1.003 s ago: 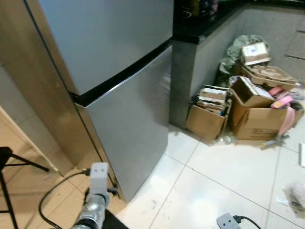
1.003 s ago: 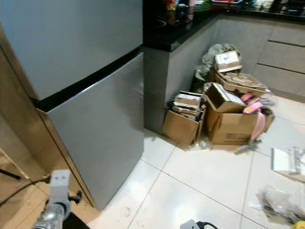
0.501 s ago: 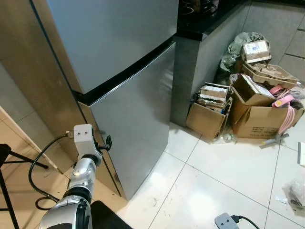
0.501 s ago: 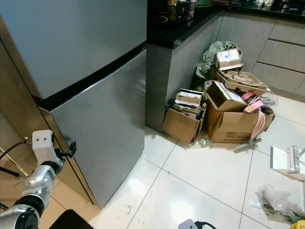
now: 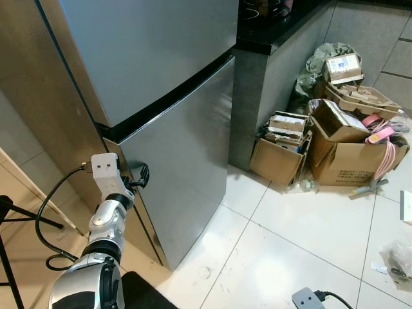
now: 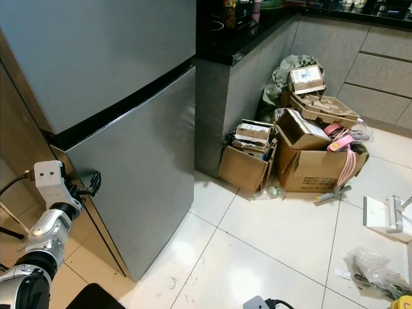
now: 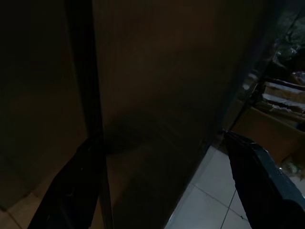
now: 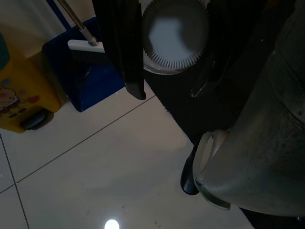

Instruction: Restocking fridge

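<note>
The silver fridge stands shut, with an upper door (image 5: 141,45) and a lower door (image 5: 183,148) split by a black seam. My left gripper (image 5: 140,175) is raised to the left edge of the lower door, just under the seam. It is open. In the dark left wrist view its fingers (image 7: 71,191) stand wide apart, with the door's edge (image 7: 95,119) near one finger and the door face between them. My left gripper holds nothing. My right gripper (image 8: 128,62) holds a round item with a white ridged lid low over the floor tiles.
A dark counter (image 5: 270,32) adjoins the fridge on the right. Open cardboard boxes (image 5: 347,151) and bags pile up at its foot. A black cable (image 5: 48,215) and a stand leg (image 5: 16,219) lie at my left. A yellow bin (image 8: 19,90) and a blue dustpan (image 8: 81,71) sit by my right side.
My left arm has risen from low at the bottom of the view up to the lower door's left edge. The camera has also shifted a little.
</note>
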You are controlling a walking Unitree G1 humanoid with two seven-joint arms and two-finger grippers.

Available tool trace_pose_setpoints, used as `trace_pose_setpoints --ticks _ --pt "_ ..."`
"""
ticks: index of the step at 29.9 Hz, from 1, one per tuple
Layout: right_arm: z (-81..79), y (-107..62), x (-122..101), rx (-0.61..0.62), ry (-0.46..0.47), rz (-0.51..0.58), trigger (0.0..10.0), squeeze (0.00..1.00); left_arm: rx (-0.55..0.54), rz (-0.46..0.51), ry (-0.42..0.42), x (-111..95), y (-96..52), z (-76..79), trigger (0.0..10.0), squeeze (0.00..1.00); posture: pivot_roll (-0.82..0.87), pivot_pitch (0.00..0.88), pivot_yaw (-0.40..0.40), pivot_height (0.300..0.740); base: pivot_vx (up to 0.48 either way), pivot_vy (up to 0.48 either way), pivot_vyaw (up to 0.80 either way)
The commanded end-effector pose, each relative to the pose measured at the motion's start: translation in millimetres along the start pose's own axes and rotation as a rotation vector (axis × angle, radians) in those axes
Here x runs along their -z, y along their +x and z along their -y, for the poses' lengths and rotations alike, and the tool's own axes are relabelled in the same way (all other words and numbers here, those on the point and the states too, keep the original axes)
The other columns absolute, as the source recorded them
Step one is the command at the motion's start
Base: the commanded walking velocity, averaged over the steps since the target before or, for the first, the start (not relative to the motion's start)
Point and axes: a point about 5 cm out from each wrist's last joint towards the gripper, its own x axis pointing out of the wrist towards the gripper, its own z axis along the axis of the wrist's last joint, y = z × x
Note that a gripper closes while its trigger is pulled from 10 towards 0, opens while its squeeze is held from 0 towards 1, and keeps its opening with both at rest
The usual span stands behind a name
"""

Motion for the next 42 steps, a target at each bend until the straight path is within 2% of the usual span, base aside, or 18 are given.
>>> trace_pose_setpoints --ticks 1,6,9,11,13,19,21,23,25,26,28,30,35,39,40,42 --pt "2.4 -0.6 4.5 0.007 -0.012 -0.014 10.0 0.0 0.079 0.197 0.116 -58.6 20.0 1.8 10.0 0.0 -0.09 0.0 -0.004 0.74 0.0 0.0 0.0" --pt "1.9 -0.6 5.3 0.009 -0.019 -0.018 10.0 0.0 0.128 0.215 0.159 -69.5 22.5 1.8 10.0 0.0 -0.09 0.0 -0.003 0.74 0.0 0.0 0.0" --pt "1.9 -0.7 6.8 0.011 -0.022 -0.023 10.0 0.0 0.219 0.198 0.166 -71.2 21.6 1.8 10.0 0.0 -0.1 0.0 -0.003 0.74 0.0 0.0 0.0" --pt "1.9 -0.7 6.8 0.011 -0.022 -0.023 10.0 0.0 0.219 0.198 0.166 -71.2 21.6 1.8 10.0 0.0 -0.1 0.0 -0.003 0.74 0.0 0.0 0.0" --pt "1.9 -0.8 8.3 0.012 -0.021 -0.027 10.0 0.0 0.293 0.172 0.186 -70.7 18.8 -0.8 10.0 0.0 -0.1 0.0 -0.003 0.74 0.0 0.0 0.0" --pt "1.7 -1.0 10.2 0.012 -0.025 -0.032 10.0 0.0 0.403 0.155 0.229 -73.8 16.0 -1.2 10.0 0.0 -0.1 0.0 -0.003 0.74 0.0 0.0 0.0" --pt "1.6 -1.0 10.2 0.012 -0.026 -0.032 10.0 0.0 0.414 0.15 0.237 -74.2 15.8 -1.3 10.0 0.0 -0.1 0.0 -0.002 0.74 0.0 0.0 0.0" --pt "1.6 -1.0 9.8 0.012 -0.026 -0.031 10.0 0.0 0.396 0.136 0.281 -75.9 16.3 -3.9 10.0 0.0 -0.1 0.0 -0.001 0.74 0.0 0.0 0.0" --pt "1.5 -0.9 9.0 0.013 -0.024 -0.029 10.0 0.0 0.309 0.107 0.365 -78.0 18.0 -10.5 10.0 0.0 -0.1 0.0 -0.002 0.74 0.0 0.0 0.0" --pt "1.5 -0.9 9.0 0.013 -0.024 -0.029 10.0 0.0 0.309 0.107 0.365 -78.0 18.0 -10.5 10.0 0.0 -0.1 0.0 -0.002 0.74 0.0 0.0 0.0" --pt "1.7 -0.8 8.5 0.013 -0.025 -0.028 10.0 0.0 0.241 0.114 0.403 -82.9 19.5 -15.3 10.0 0.0 -0.1 0.0 -0.002 0.74 0.0 0.0 0.0" --pt "2.1 -0.9 8.5 0.015 -0.026 -0.028 10.0 0.0 0.199 0.148 0.401 -90.2 20.9 -17.4 10.0 0.0 -0.1 0.0 -0.005 0.74 0.0 0.0 0.0" --pt "2.6 -1.0 9.2 0.015 -0.027 -0.03 10.0 0.0 0.211 0.164 0.371 -92.6 22.2 -15.3 10.0 0.0 -0.1 0.0 -0.006 0.74 0.0 0.0 0.0" --pt "3.2 -1.3 11.3 0.016 -0.031 -0.034 10.0 0.0 0.25 0.152 0.323 -84.5 24.3 -5.6 10.0 0.0 -0.11 0.0 -0.008 0.74 0.0 0.0 0.0" --pt "3.5 -1.5 12.5 0.017 -0.032 -0.036 10.0 0.0 0.293 0.154 0.28 -81.0 24.7 0.2 10.0 0.0 -0.11 0.0 -0.009 0.74 0.0 0.0 0.0" --pt "3.6 -1.6 13.1 0.017 -0.033 -0.038 10.0 0.0 0.325 0.155 0.256 -79.2 24.8 3.8 10.0 0.0 -0.11 0.0 -0.009 0.74 0.0 0.0 0.0"
